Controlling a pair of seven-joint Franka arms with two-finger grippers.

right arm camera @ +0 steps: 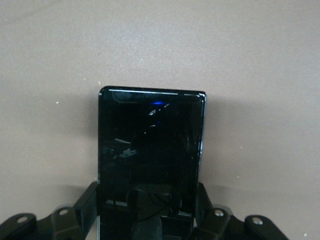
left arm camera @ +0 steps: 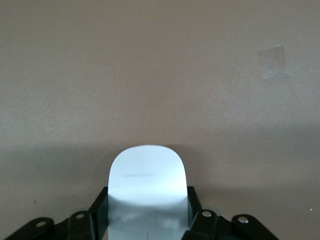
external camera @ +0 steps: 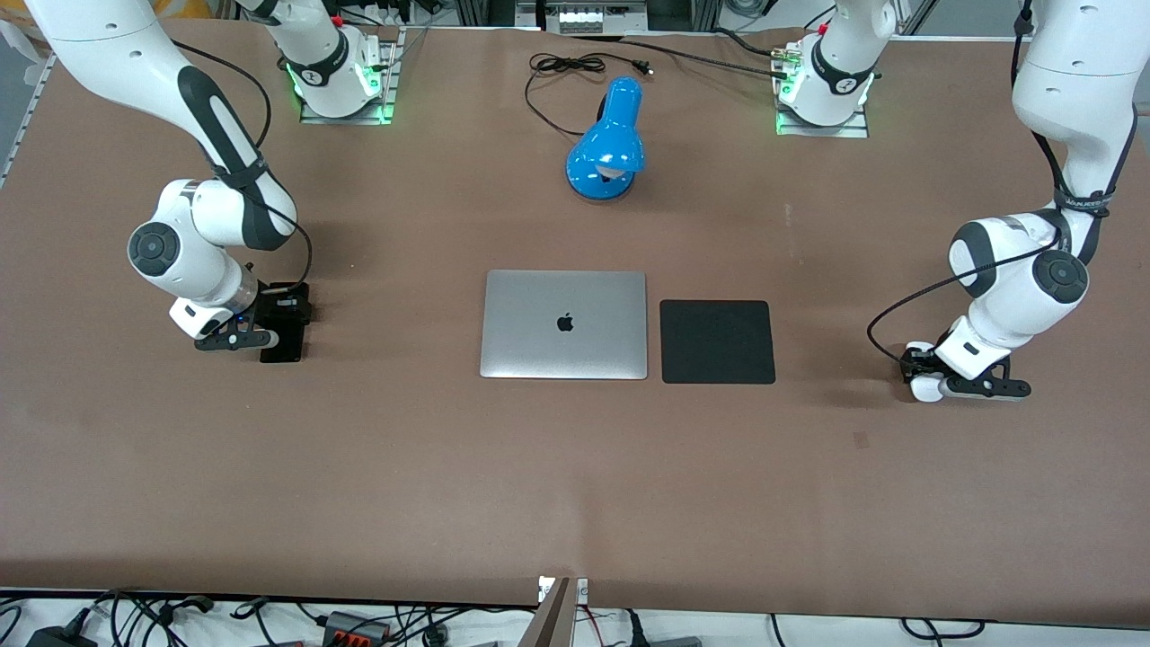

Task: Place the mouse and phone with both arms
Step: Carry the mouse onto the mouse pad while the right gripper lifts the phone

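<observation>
The white mouse (external camera: 924,387) lies on the brown table at the left arm's end, beside the black mouse pad. My left gripper (external camera: 925,370) is down at it; in the left wrist view the mouse (left arm camera: 147,172) sits between the fingers (left arm camera: 100,210), which press on both its sides. The black phone (external camera: 286,345) lies at the right arm's end, beside the laptop. My right gripper (external camera: 283,325) is down on it; in the right wrist view the phone (right arm camera: 151,135) sits between the fingers (right arm camera: 87,202), which touch its long edges.
A shut silver laptop (external camera: 564,323) lies at the table's middle with a black square mouse pad (external camera: 717,341) beside it toward the left arm's end. A blue desk lamp (external camera: 606,148) with a black cable (external camera: 566,67) stands farther from the front camera.
</observation>
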